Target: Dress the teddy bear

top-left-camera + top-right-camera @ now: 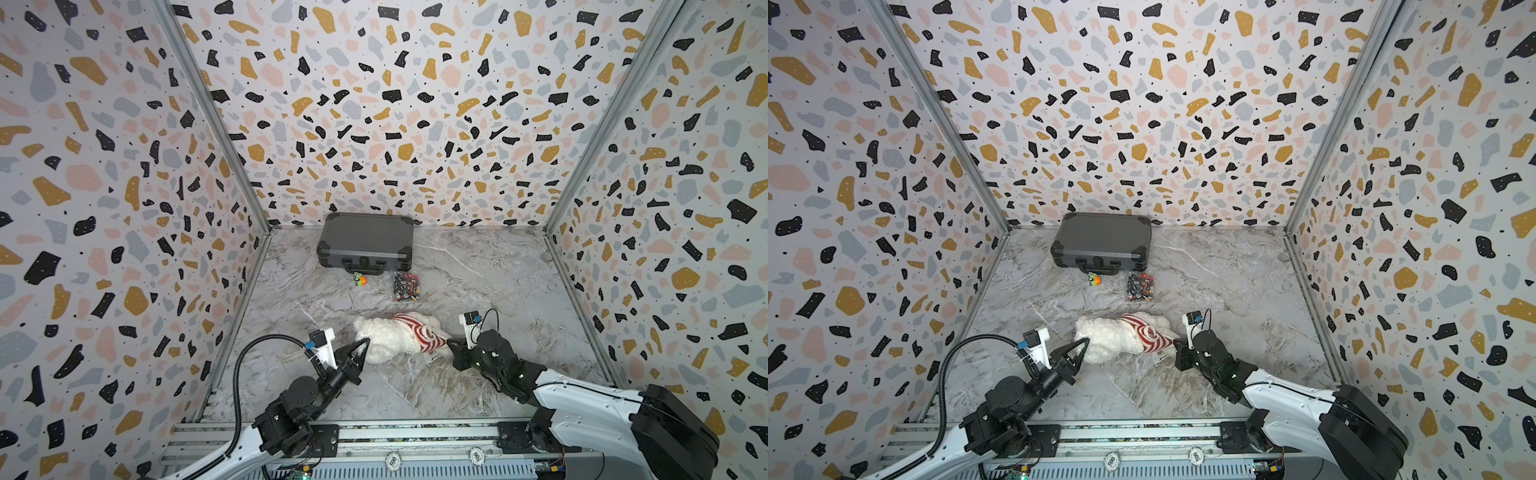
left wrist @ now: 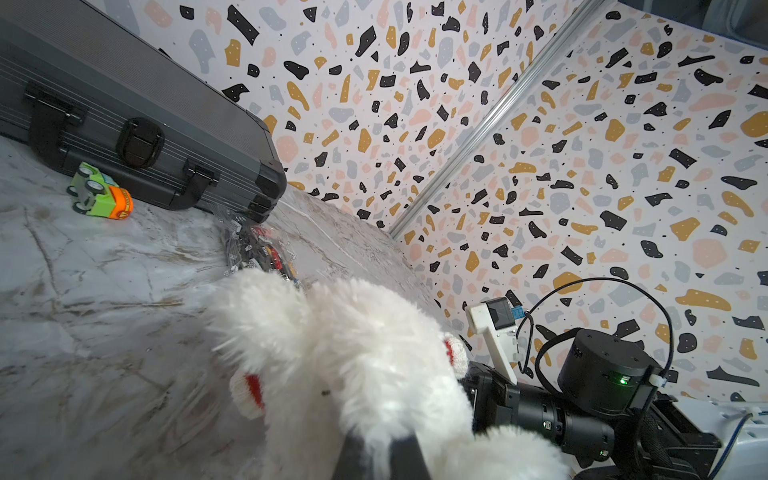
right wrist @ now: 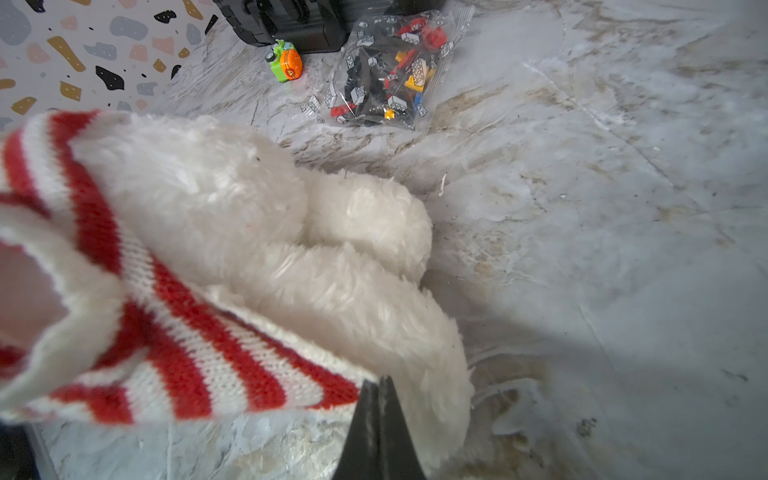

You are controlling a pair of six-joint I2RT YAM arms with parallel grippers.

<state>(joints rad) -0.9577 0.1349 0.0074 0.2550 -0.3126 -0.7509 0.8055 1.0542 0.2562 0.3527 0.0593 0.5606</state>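
Pulling the sweater (image 1: 417, 337) over the teddy bear (image 1: 380, 337) is the step in hand, I'd say. It's only partly on, bunched over the bear's three o'clock half.

Where is the bear lying?

On the table (image 1: 498, 291), toward six o'clock from the middle, stretched from nine to three. Which end is the head I can't tell. The case (image 1: 365, 239) sits at twelve by the back wall, with the toy car (image 1: 359, 279) and the bag of bricks (image 1: 406, 286) between it and the bear, well apart from my work.

And your jaws?

Left jaws: pressed together at the bear's nine o'clock end, with a tuft of white fur pinched between them, going by the left wrist view. Right jaws: pressed together on the sweater's hem at the three o'clock end, where the knit is drawn out to a point.

What does the next move call for?

An anchor and a steady pull, I judge. The left side must stop the bear from sliding while the right draws the hem along the body, low and slow, since knit stretches and fur drags. If a limb is caught inside, I'd need to free it before pulling further.
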